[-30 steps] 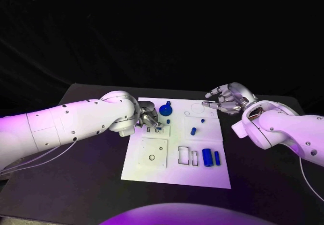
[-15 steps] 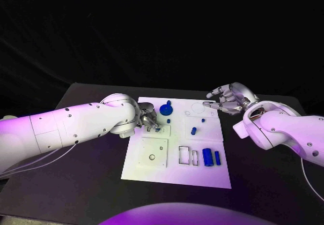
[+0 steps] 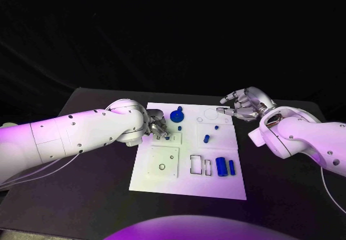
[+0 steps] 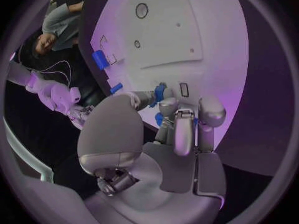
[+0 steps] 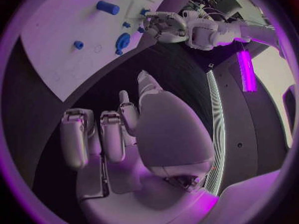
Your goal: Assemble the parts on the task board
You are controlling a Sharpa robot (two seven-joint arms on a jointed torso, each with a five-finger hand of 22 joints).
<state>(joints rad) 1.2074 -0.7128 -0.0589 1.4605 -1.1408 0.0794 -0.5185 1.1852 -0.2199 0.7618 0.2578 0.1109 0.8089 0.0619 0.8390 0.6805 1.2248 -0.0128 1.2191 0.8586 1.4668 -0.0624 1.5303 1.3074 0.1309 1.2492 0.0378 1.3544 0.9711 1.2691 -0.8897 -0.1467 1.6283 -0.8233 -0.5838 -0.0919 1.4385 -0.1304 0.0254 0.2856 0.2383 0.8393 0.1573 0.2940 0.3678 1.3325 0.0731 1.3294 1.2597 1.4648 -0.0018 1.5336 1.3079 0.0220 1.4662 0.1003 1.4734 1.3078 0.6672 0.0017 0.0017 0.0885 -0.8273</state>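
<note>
The white task board (image 3: 186, 182) lies in the middle of the black table. My left hand (image 3: 160, 127) hovers low over its upper left part. In the left wrist view the thumb and fingers (image 4: 177, 115) pinch a small blue part (image 4: 161, 90) right next to a small rectangular slot (image 4: 184, 89). My right hand (image 3: 245, 105) hangs past the board's far right corner with its fingers apart and nothing in them. The right wrist view shows that hand (image 5: 118, 129) empty too. A round blue part (image 3: 176, 118) stands beside the left hand.
Small blue pegs (image 3: 206, 139) stand in the board's upper middle. Two blue cylinders (image 3: 225, 167) lie at its right, beside narrow rectangular slots (image 3: 195, 165). A square plate with a round hole (image 3: 163, 163) sits on the board's left part. Bare black table (image 3: 288, 200) surrounds the board.
My left arm has shifted slightly, the hand staying over the board's upper left part. The right hand has barely moved.
</note>
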